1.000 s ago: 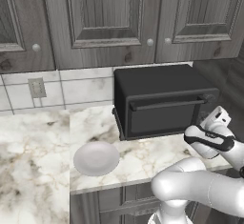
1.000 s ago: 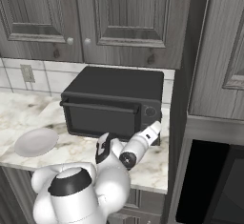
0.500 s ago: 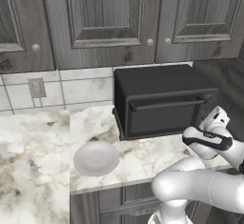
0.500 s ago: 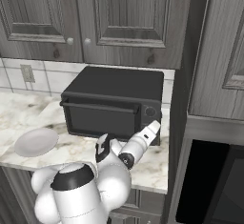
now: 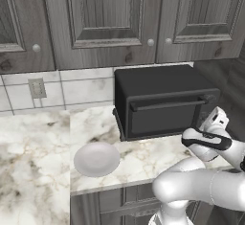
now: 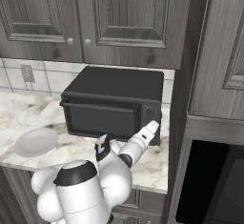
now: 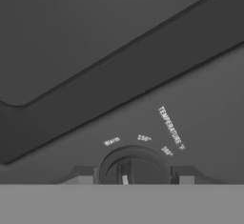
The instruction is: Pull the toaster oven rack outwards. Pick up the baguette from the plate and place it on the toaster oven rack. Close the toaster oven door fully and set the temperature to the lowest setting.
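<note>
The black toaster oven [image 5: 162, 83] [image 6: 119, 82] stands on the counter with its door [image 5: 162, 118] [image 6: 102, 119] shut, so the rack and the baguette are hidden. To the oven's left lies the white plate [image 5: 96, 158] [image 6: 36, 141], bare. My gripper [image 5: 219, 116] [image 6: 155, 124] [image 7: 135, 179] is up against the right-hand control panel. In the hand view its fingertips [image 7: 85, 178] stand either side of the temperature knob [image 7: 136, 169], open, with small gaps to it. Marks reading Warm, 250 and 300 arc above the knob.
The marble counter [image 5: 33, 162] stretches left of the plate, with a tiled wall and outlet [image 5: 37, 88] behind. Grey cabinets [image 5: 105, 18] hang above the oven. A tall cabinet side [image 6: 183, 75] stands right of the oven, with a dark built-in appliance [image 6: 209, 185] below.
My hand has edged slightly closer to the control panel. The oven, door and plate have not moved.
</note>
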Robot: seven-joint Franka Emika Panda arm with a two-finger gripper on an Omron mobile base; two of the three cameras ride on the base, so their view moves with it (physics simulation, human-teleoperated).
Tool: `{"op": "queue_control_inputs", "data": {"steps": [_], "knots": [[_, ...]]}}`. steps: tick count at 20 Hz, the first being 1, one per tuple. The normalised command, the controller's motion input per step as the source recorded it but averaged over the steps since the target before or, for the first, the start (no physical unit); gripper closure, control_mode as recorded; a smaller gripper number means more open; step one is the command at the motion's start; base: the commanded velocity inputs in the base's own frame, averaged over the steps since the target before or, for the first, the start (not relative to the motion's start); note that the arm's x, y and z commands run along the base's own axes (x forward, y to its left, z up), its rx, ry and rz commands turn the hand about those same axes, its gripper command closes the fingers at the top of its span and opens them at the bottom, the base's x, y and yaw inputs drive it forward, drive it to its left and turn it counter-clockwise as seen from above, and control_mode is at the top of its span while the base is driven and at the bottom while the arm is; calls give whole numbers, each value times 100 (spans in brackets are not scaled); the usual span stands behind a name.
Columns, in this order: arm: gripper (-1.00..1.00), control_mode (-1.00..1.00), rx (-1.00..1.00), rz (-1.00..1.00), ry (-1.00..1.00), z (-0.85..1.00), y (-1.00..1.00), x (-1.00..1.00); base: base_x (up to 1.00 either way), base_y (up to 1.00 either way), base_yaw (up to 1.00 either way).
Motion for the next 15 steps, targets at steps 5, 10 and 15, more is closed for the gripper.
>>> {"op": "queue_control_inputs", "data": {"steps": [5, 10, 15], "knots": [[100, -100, -12, 0, 0, -18, 0, 0, 0, 0, 0], [100, -100, -11, 0, 0, -14, 0, 0, 0, 0, 0], [100, -100, -11, 0, 0, -17, 0, 0, 0, 0, 0]]}}
